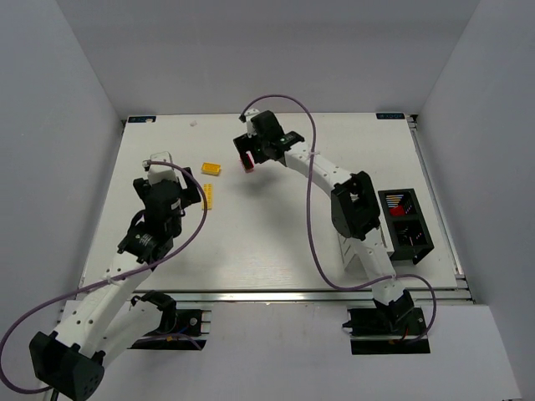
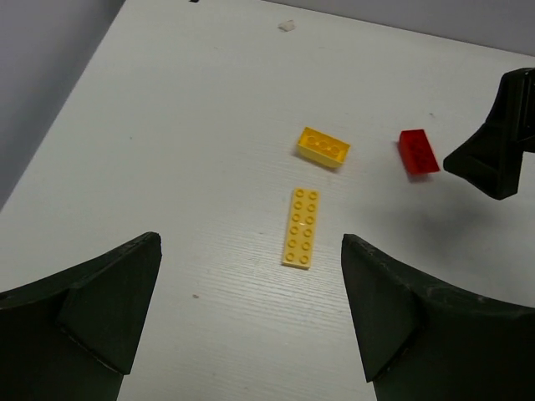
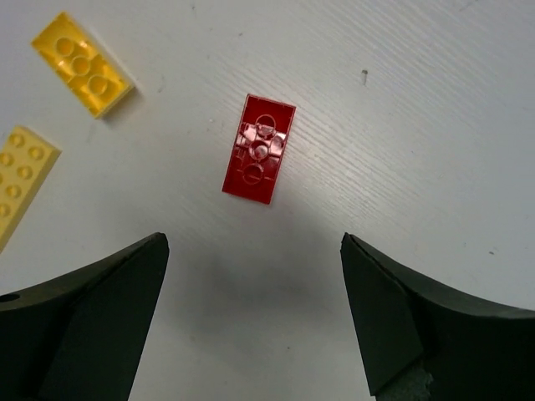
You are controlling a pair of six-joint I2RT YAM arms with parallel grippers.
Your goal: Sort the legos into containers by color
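Three legos lie on the white table. A flat yellow plate [image 2: 302, 227] is just ahead of my left gripper [image 2: 251, 292], which is open and holds nothing. Beyond the plate sits a yellow brick [image 2: 323, 146]. A red brick [image 3: 260, 159] lies underside up just ahead of my right gripper [image 3: 255, 284], also open with nothing between its fingers. From above, the right gripper [image 1: 248, 154] hovers over the red brick [image 1: 249, 163], and the left gripper [image 1: 194, 190] is beside the plate [image 1: 210, 195]. The containers [image 1: 407, 216] stand at the right, with red and other pieces inside one compartment.
The right arm's elbow [image 1: 355, 205] stands close to the left of the containers. A small white scrap [image 2: 287, 26] lies near the table's far edge. One finger of the right gripper [image 2: 497, 150] shows beside the red brick in the left wrist view.
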